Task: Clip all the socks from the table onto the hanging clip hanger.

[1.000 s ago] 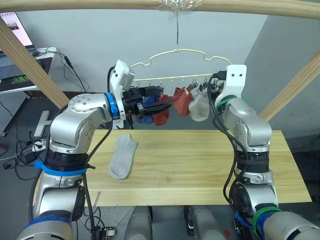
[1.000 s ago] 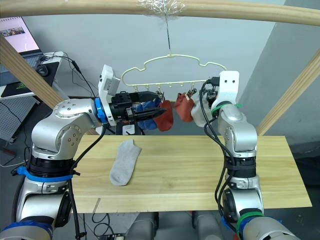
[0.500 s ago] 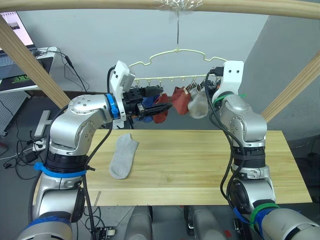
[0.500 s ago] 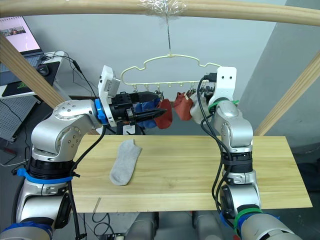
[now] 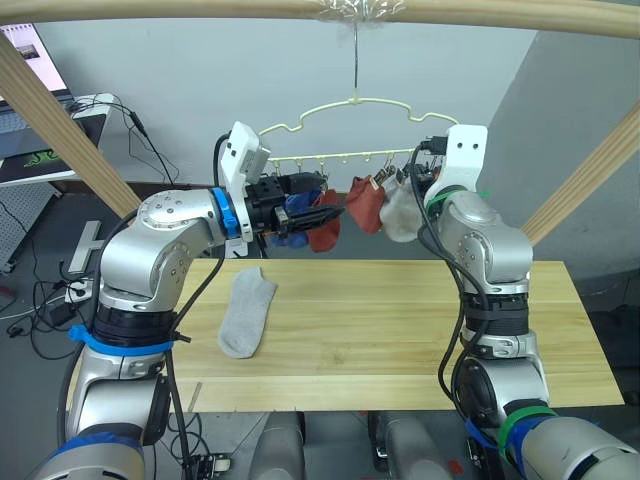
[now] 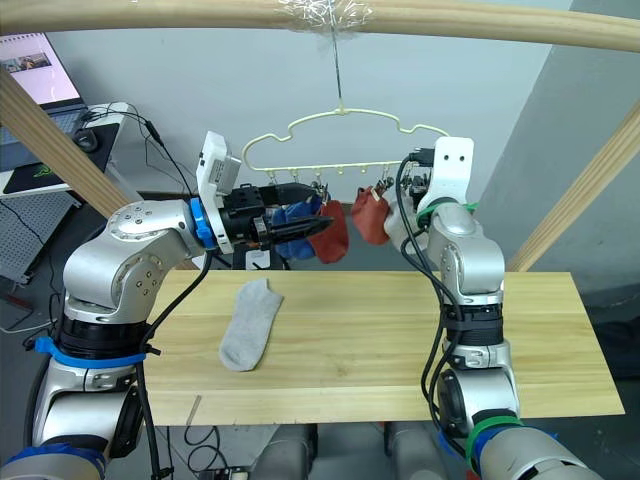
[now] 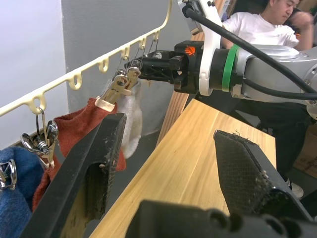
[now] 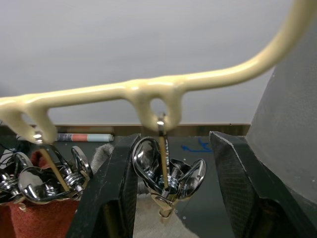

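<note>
The right gripper [image 8: 166,198], its two black fingers standing apart around the end metal clip [image 8: 166,173] of the thin pale-yellow cloud-shaped clip hanger [image 5: 350,103], has drawn slightly back toward the hanger's right end over the last second, and the clipped white sock [image 5: 400,210] has swung and settled beneath it. The left gripper [image 5: 322,208] stays raised at the hanger's left half, fingers spread and empty, beside the hung blue sock [image 5: 291,220] and two rust red socks [image 5: 366,203]. Below the hanger, one light grey sock [image 5: 246,311] lies on the light wooden table [image 5: 420,320], likely the next pick.

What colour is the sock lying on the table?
Light grey sock. It shows best in the left eye view.
</note>
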